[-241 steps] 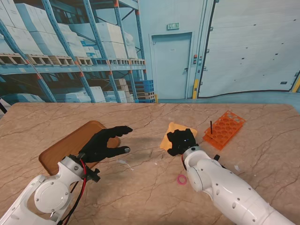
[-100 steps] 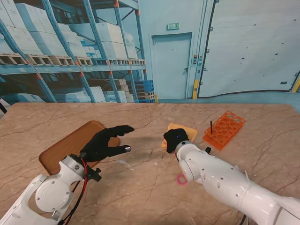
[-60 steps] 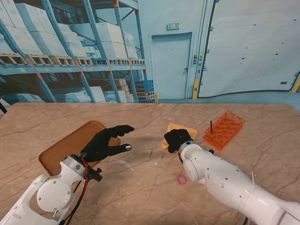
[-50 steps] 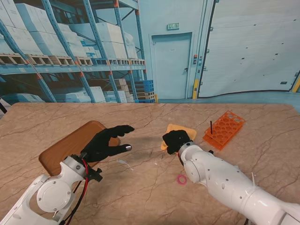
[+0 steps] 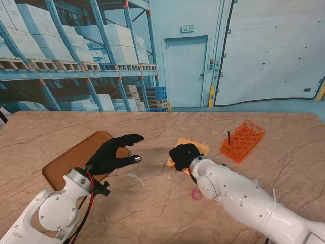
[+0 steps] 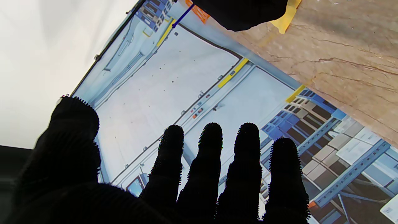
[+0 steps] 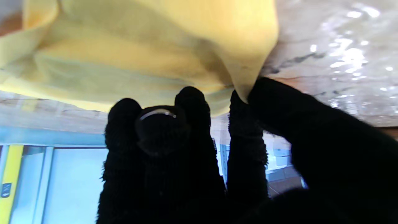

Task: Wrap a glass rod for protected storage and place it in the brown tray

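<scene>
My right hand rests on the yellow cloth near the table's middle. In the right wrist view my thumb and a finger pinch a corner of the cloth, whose edge is lifted and folded. My left hand hovers open, fingers spread, over the right end of the brown tray. In the left wrist view it holds nothing. A thin pale sliver lies on the table between my hands; I cannot tell if it is the glass rod.
An orange tube rack with a dark rod standing in it sits to the right of the cloth. A pink ring lies on the marble table, partly behind my right forearm.
My right hand has slid left and a little nearer to me, pulling the yellow cloth along with it. The left hand has stayed where it was.
</scene>
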Motion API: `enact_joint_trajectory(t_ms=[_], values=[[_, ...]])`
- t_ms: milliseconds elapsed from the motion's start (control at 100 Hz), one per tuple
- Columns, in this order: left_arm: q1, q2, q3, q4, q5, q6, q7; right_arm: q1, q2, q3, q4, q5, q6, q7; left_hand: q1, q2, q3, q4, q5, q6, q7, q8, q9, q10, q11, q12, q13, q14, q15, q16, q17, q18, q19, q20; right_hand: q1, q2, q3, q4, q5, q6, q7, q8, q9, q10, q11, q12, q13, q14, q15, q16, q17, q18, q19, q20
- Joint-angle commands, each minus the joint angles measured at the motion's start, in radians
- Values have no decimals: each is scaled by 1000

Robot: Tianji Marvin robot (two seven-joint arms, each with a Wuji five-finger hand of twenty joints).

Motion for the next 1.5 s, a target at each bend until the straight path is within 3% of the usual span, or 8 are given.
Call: enact_joint_trajectory(t_ms=[0, 350, 790, 1180, 1490], values=[[6, -4, -1, -1, -2, 3, -2, -10, -4, -5, -21, 2, -22, 7, 15, 36, -23, 39, -20, -32, -16, 10, -10, 8, -19, -6, -16, -8, -12, -5, -9, 14, -6, 15, 0, 34, 21, 44, 26, -84, -13, -19, -2, 42, 54, 14, 4, -51, 42, 15, -2, -13, 46, 12], [7, -4, -8, 7, -4, -8, -1, -14, 3, 3, -74, 32, -109, 67, 20, 41, -33, 40, -19, -33, -16, 10, -9, 7, -19, -7, -14, -8, -12, -5, -10, 17, -5, 15, 6, 22, 27, 40, 36, -77, -15, -14, -2, 54, 49, 13, -2, -35, 44, 16, -15, -1, 45, 17], [8, -4, -12, 13, -7, -13, -3, 19, 1, -43, -77, 76, -225, 123, 25, 44, -43, 41, -20, -35, -17, 10, -6, 7, -19, -6, -13, -10, -12, -5, -9, 17, -5, 14, 16, 17, 31, 8, 36, -72, -21, -9, -13, 55, 37, 13, -23, -17, 33, 19, -42, 12, 27, 20], [7, -4, -14, 20, -8, -22, -1, 9, 24, -33, -118, 73, -318, 169, 28, 47, -49, 41, -19, -35, -17, 10, -5, 6, -19, -6, -12, -10, -13, -5, -10, 18, -5, 14, 28, 4, 45, -37, 42, -64, -30, -7, -18, 63, 23, 12, -38, 1, 23, 26, -63, 27, 8, 28], [6, -4, -16, 26, -9, -28, -1, 16, 46, -43, -151, 88, -369, 254, 30, 49, -53, 42, -17, -36, -16, 10, -4, 6, -19, -6, -11, -10, -13, -5, -9, 19, -5, 14, 39, 12, 40, -85, 38, -64, -45, -8, -35, 63, -1, 9, -67, 19, -2, 32, -90, 37, -18, 36]])
